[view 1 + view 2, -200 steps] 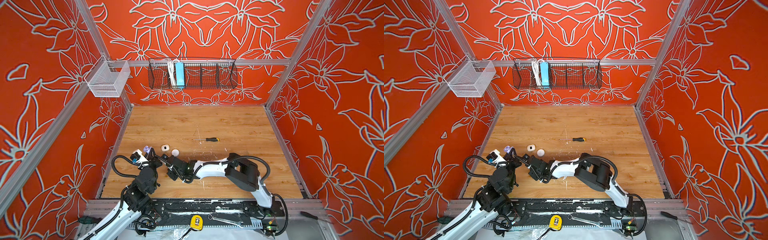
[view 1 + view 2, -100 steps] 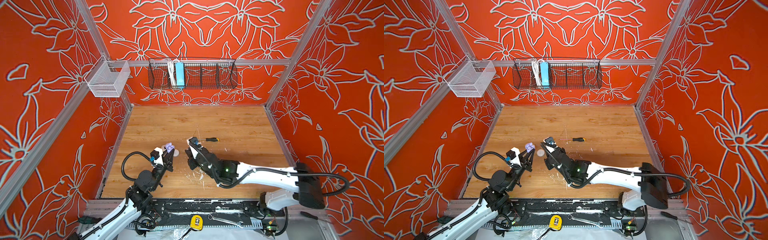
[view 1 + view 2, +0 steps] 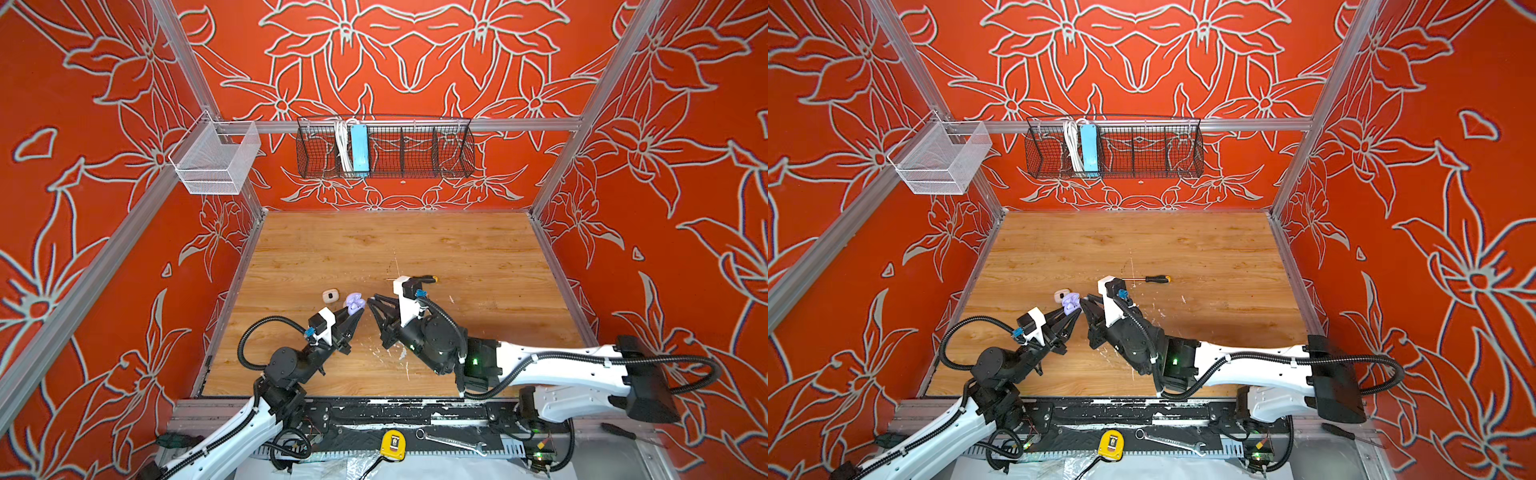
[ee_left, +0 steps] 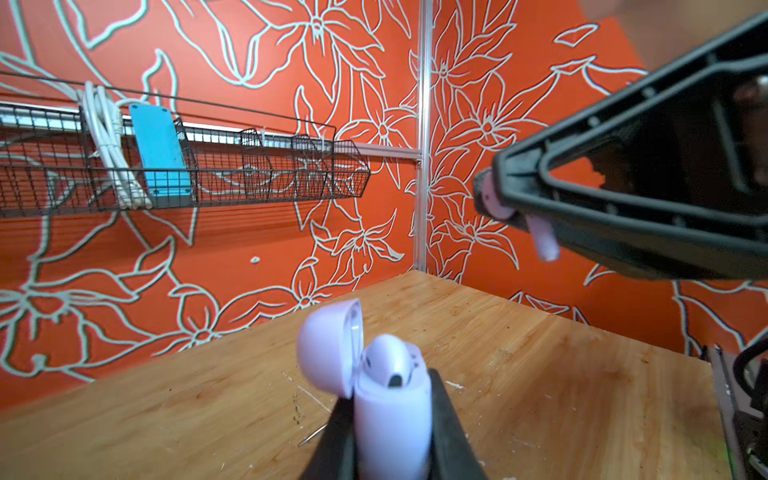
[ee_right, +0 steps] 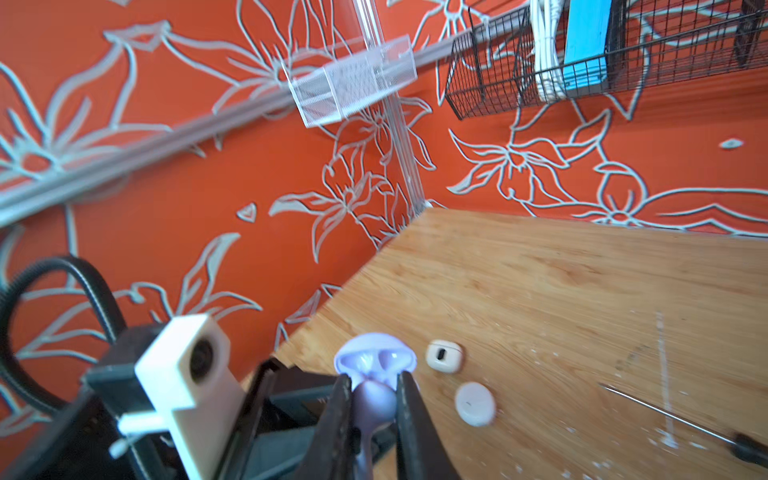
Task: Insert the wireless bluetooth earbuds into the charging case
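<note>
One likely slippery, light earbud point(image 5: 374, 401) is riding, head-pinched, in right gripper point(image 5: 371, 384); left gripper point(image 4: 390, 399) is clamping charging case point(image 4: 390, 432) ahead.

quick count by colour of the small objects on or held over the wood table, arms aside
lilac: 3, the charging case in the left claw, the seated earbud, the held earbud in the right claw
white: 2, the rounded-square case and the round disc
black and yellow: 1, the screwdriver
total: 6
</note>
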### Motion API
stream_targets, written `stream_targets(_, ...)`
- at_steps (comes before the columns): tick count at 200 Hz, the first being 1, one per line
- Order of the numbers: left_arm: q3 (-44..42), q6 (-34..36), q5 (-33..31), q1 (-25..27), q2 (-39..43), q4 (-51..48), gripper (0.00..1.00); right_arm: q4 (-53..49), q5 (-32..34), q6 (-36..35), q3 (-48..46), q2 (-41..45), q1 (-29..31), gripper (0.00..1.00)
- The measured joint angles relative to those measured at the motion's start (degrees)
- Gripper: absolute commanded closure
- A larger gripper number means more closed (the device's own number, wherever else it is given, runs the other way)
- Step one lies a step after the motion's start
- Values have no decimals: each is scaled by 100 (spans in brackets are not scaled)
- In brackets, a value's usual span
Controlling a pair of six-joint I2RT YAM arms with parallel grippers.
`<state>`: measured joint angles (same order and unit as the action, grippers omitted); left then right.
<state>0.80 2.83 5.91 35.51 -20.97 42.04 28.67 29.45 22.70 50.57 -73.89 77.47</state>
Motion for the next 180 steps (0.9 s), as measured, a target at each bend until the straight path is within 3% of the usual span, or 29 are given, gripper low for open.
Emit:
stream_targets(93,-24,343,472,236,415,293,100,1478,463,380,-133,-708,343,90)
stream_targets(180,-24,470,466,310,673,234,100,1663,953,343,-133,-723,402,90)
